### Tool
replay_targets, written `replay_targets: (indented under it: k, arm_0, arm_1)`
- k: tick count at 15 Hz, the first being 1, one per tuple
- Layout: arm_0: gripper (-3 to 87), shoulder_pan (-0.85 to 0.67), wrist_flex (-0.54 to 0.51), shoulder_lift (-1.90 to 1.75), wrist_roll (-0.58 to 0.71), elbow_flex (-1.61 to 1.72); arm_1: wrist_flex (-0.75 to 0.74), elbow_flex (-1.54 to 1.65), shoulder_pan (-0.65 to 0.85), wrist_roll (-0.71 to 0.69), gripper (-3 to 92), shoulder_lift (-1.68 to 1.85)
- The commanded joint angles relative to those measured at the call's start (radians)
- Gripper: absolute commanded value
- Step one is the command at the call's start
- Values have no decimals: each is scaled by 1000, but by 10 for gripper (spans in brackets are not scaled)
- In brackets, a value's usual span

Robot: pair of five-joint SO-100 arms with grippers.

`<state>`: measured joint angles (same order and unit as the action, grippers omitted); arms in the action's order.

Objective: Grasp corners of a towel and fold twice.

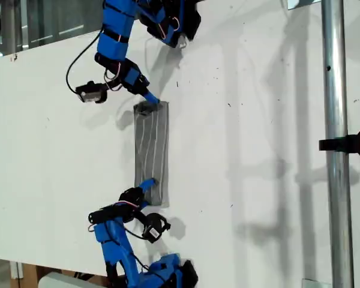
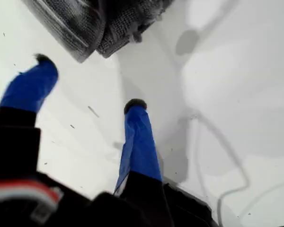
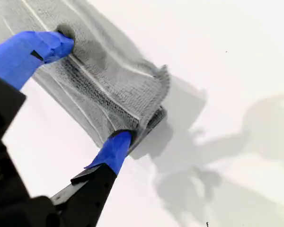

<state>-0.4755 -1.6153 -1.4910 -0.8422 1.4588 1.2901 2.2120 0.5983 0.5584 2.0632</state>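
The towel (image 1: 152,153) lies folded into a long narrow grey strip with thin white stripes on the white table (image 1: 258,150). My second gripper (image 1: 150,101) is at the strip's far end in the exterior view, where the cloth is rumpled. In the second wrist view its jaws are open across the towel (image 3: 109,80). One fingertip (image 3: 61,40) rests on the cloth and the other fingertip (image 3: 119,141) sits at a raised, folded corner (image 3: 154,116). My first gripper (image 1: 145,186) is at the near end, open, with nothing between its fingers (image 2: 135,111). The towel's end (image 2: 90,23) lies just ahead.
A vertical metal pole (image 1: 336,144) with a black clamp (image 1: 348,144) stands at the exterior view's right. The table's near edge runs along the bottom of the exterior view. Arm shadows fall on the table beside both grippers.
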Motion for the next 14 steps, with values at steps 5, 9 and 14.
replay_targets:
  k: [5,9,14]
  arm_0:
    - [451,129,204,-1060,-149,640]
    - [303,367,405,-1996,-232,1296]
    - [291,482,465,-1987,-302,1433]
  arm_1:
    - [-74,225,138,216,136,341]
    - [-311,287,48,232,405,267]
    - [-563,129,-46,247,431,-176]
